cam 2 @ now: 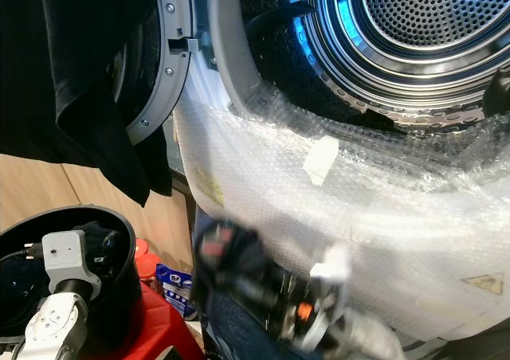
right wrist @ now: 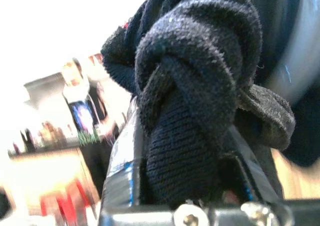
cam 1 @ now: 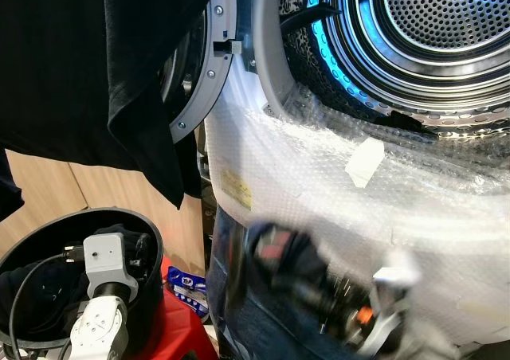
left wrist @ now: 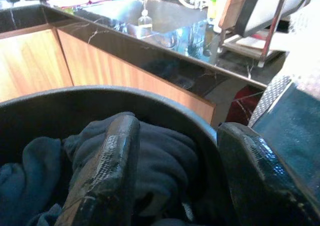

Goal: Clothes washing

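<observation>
The washer's steel drum [cam 1: 446,25] stands open at the upper right, its front wrapped in bubble wrap [cam 1: 319,177]. A black garment [cam 1: 96,65] hangs from above at the upper left, in front of the open door [cam 1: 201,81]. In the right wrist view, dark knitted cloth [right wrist: 200,86] is bunched tight around my right gripper. My right arm [cam 1: 319,288] is a blur low against the washer front. My left gripper [left wrist: 177,136] is open above dark clothes [left wrist: 165,156] inside the black basket [cam 1: 151,296], and its wrist [cam 1: 102,264] sits in the basket mouth.
Blue denim [cam 1: 235,312] hangs down the washer front under my right arm. A red stool [cam 1: 179,332] and a blue-and-white packet [cam 1: 187,284] lie between basket and washer. Wooden cabinets [cam 1: 48,185] stand behind the basket. White tape [cam 1: 365,162] sticks to the wrap.
</observation>
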Motion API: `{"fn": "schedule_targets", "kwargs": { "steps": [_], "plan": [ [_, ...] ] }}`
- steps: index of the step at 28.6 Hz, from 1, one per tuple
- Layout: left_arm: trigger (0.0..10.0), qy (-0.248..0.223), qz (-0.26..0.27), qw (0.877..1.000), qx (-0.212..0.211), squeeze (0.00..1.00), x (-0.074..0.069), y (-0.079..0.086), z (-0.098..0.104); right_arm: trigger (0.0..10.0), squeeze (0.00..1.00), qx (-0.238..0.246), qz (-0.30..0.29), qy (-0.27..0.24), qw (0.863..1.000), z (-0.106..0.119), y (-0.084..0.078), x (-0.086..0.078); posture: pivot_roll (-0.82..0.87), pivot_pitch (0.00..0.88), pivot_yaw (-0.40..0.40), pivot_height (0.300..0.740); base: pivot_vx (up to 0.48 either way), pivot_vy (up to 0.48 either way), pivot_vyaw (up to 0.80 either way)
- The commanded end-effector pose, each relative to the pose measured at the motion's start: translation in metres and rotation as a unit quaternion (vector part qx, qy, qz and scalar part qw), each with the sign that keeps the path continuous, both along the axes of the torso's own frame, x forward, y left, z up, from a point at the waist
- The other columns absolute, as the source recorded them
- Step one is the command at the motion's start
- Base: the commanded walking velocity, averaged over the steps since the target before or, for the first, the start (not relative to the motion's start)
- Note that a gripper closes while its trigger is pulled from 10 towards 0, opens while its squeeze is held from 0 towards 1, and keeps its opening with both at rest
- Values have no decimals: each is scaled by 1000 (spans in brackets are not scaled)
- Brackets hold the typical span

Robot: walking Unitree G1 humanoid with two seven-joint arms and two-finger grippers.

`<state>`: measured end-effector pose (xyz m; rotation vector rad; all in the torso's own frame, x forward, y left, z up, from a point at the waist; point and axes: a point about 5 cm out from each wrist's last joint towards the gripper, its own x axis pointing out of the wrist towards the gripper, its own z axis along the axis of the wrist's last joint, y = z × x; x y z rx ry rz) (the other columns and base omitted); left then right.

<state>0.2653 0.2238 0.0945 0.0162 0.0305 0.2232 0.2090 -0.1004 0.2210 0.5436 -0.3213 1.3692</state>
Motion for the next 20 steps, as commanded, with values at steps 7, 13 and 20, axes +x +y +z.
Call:
{"fn": "schedule_targets", "kwargs": {
  "steps": [7, 13, 20],
  "plan": [
    [10000, -10, -5, 1000, -3, 0, 5, -5, 1, 0, 0, 126, -80, -64, 987, 92, -12, 40, 13, 0, -39, 740, 0, 0, 0],
    [10000, -9, -2, 1000, -4, 0, 7, -5, 2, 0, 0, 130, -256, -44, 957, 140, -17, 98, 6, 0, -37, 740, 0, 0, 0],
    [10000, -8, 0, 1000, -8, 0, 10, -7, 2, 0, 0, 103, -414, 61, 902, 164, -43, 157, 3, 0, -36, 740, 0, 0, 0]
  ]
}}
